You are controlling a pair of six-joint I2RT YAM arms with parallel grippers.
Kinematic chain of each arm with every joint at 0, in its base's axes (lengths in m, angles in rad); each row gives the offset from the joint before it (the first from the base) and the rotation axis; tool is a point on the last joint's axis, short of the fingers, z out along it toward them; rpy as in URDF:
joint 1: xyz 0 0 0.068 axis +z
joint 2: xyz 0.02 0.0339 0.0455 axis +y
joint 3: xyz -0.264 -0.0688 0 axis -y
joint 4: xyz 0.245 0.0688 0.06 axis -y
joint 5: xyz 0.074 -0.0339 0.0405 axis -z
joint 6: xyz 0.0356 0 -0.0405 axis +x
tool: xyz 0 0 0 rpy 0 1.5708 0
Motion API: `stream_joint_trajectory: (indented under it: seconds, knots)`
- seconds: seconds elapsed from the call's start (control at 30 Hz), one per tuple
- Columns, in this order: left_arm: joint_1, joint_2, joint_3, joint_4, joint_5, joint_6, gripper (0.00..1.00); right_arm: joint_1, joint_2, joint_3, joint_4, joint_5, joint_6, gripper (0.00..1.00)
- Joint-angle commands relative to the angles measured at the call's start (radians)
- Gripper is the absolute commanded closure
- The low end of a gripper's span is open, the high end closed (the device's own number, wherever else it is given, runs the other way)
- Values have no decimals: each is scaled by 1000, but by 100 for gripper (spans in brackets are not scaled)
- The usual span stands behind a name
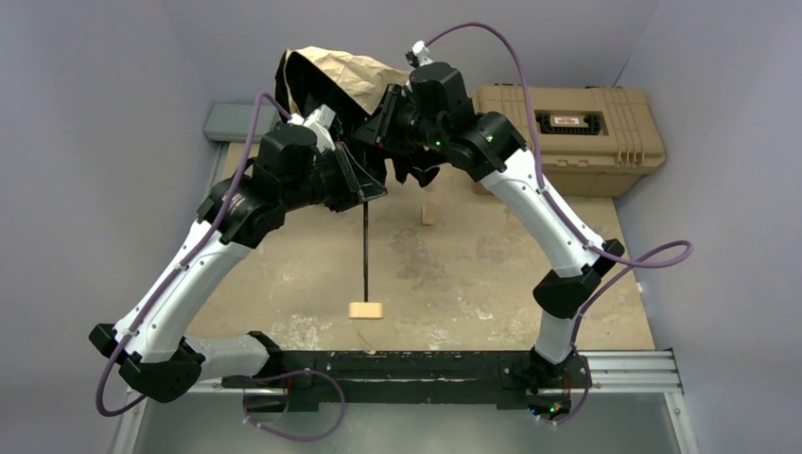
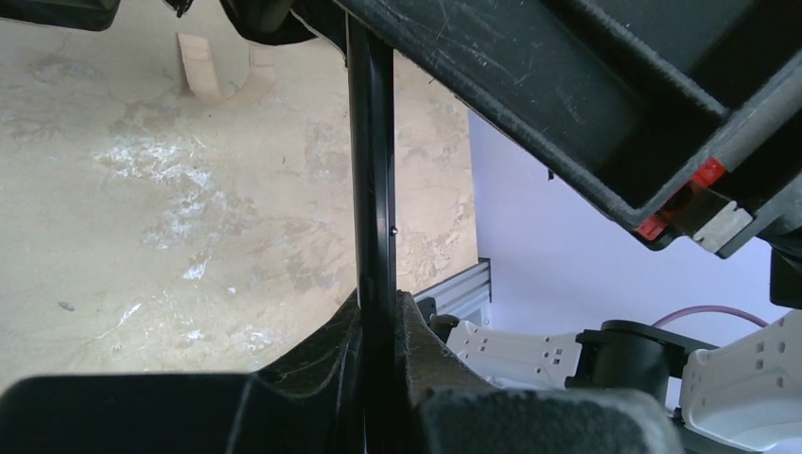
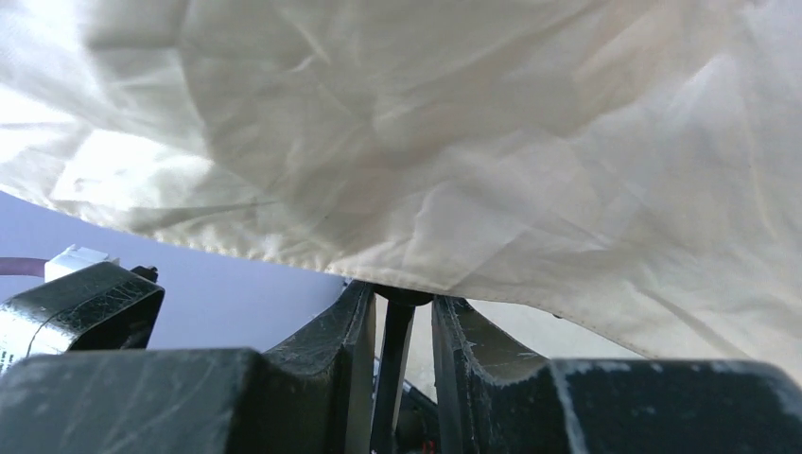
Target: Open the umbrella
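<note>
The umbrella [image 1: 342,78] hung over the table [image 1: 492,284], toward its far side. The left gripper [image 2: 378,312] clamped its thin shaft [image 1: 365,248], likely stiff yet slick. The right gripper [image 3: 401,317] narrowly straddled it under the limp canopy [image 3: 473,142], grip unclear.

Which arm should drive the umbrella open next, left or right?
Right. The right fingers straddle the shaft just under the canopy, where opening likely starts; the left fingers clamp the shaft lower, better as anchor.

Top view overhead; both wrist views close, sharing umbrella shaft [image 2: 371,189].
</note>
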Motion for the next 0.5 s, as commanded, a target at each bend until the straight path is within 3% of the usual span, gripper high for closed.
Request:
stream_joint_trajectory:
  seconds: [0.0, 0.1, 0.17, 0.27, 0.47]
  knots:
    - [-35, -20, 73, 78, 39, 80, 100, 31, 2, 4, 35, 73, -85, 84]
    - [-35, -18, 90, 59, 24, 85, 100, 53, -9, -14, 23, 89, -102, 73]
    - [-34, -18, 91, 57, 12, 80, 100, 59, -22, -37, 24, 91, -103, 71]
    - [-35, -13, 78, 69, 13, 65, 100, 61, -39, -61, 26, 110, -102, 85]
    - [-40, -24, 47, 95, 19, 51, 100, 61, -48, -60, 42, 151, -122, 96]
